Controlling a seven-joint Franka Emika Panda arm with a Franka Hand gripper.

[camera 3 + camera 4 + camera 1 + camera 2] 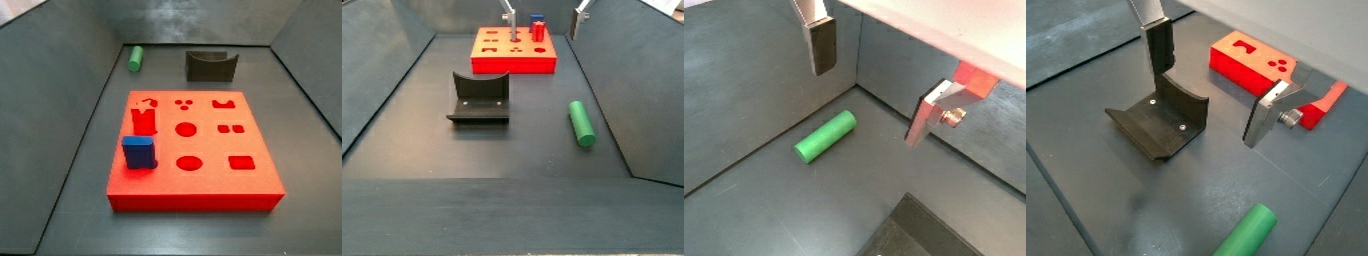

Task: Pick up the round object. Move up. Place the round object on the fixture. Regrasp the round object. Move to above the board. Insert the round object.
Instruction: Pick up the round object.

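Dark grey floor (476, 190), enclosed by grey walls. Nearest in a side view: round object (580, 123), green, lying flat on the floor close to a side wall, untouched. Beside it, well apart: fixture (478, 98), dark, curved notch upward, vacant. Farther back: board (513, 60), red, cut-out holes on top, carrying a blue block (139, 152) and a red peg (143, 122). Above the floor: gripper (1213, 95), fingers (823, 47) spread wide, nothing between them; the round object lies below it in both wrist views.
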